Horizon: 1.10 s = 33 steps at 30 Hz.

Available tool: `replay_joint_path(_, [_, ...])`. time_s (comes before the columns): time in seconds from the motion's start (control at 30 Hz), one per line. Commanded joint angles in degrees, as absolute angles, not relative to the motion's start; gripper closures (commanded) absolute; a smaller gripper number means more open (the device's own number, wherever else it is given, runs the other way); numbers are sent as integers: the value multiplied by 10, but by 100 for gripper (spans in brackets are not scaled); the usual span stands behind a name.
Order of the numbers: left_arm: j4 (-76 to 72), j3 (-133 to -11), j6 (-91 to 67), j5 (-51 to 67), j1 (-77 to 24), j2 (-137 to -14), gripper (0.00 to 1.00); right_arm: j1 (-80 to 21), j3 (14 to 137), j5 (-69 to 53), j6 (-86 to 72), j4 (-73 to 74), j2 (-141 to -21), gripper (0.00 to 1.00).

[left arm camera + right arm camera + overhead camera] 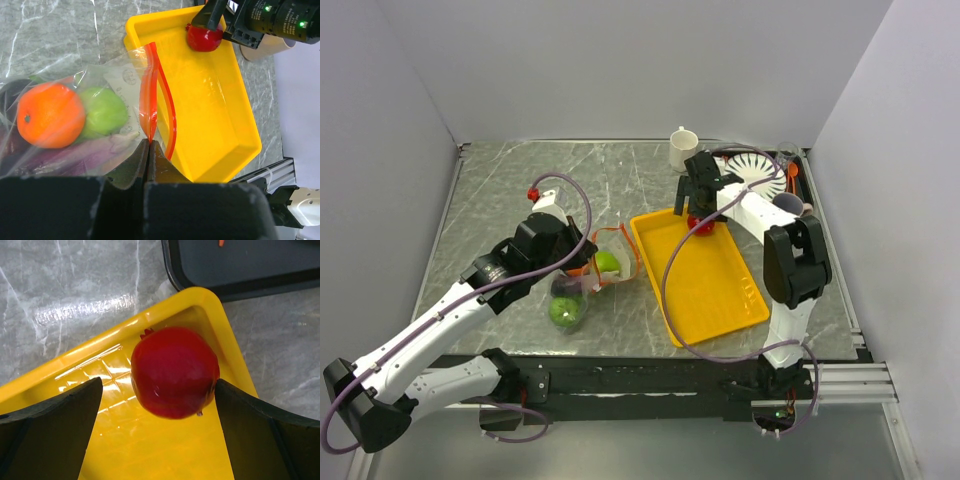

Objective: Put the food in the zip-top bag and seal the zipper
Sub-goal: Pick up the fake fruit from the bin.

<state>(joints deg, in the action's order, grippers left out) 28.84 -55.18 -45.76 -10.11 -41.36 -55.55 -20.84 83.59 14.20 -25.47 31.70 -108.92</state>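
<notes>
Surface: grey marble-pattern table [500, 200], plain white walls on three sides. The zip-top bag [112, 75] lies left of the yellow tray [720, 290], mouth up against the tray's rim, unsealed. The left gripper [150, 146] is closed, pinching the bag mouth at the zipper [149, 100]; beyond the pinch the strip bows apart into a loop. Bag contents per left wrist view: orange fruit [50, 116], green fruit [104, 111], dark purple fruit [75, 156] beneath. Top view shows a second green fruit [563, 312] lower in the bag. The tray holds the red fruit [175, 371] in its far corner. The right gripper [159, 390] straddles it, jaws apart: one finger at or v. near the skin, the other clear w/ a visible gap. Handling, est.: the fruit is light, rigid, glossy and round, so it is liable to roll or squirt out; take it across the widest part. The bag film is thin, limp and crinkly. The zipper strip is the only firm part, so hold there. Outstanding, est.: red fruit to bag, then seal.
</notes>
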Motion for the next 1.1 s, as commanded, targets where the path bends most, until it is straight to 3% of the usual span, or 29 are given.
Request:
replay_joint_path(0.0, [271,-557,-454,-98,-412,-550,99,-201,868,155,-246,316,-1103,0])
replay_joint_path(0.27, [272,-557,-452,-98,-412,-549,99,-199,857,157,-252,323,-1112,7])
replay_joint_path(0.47, [268,-559,-451,-88,-412,-557,99,-198,839,138,-250,316,-1114,22])
replay_joint_path(0.63, [264,-561,-448,-82,-412,-562,99,-199,835,138,-252,321,-1121,20])
replay_joint_path(0.7, [265,-562,-447,-83,-412,-562,99,-199,834,131,-250,322,-1122,11])
replay_joint_path(0.87, [265,-560,-447,-85,-411,-560,99,-198,827,126,-249,316,-1122,10])
replay_joint_path(1.07, [265,-558,-446,-87,-412,-559,99,-198,824,127,-248,312,-1120,18])
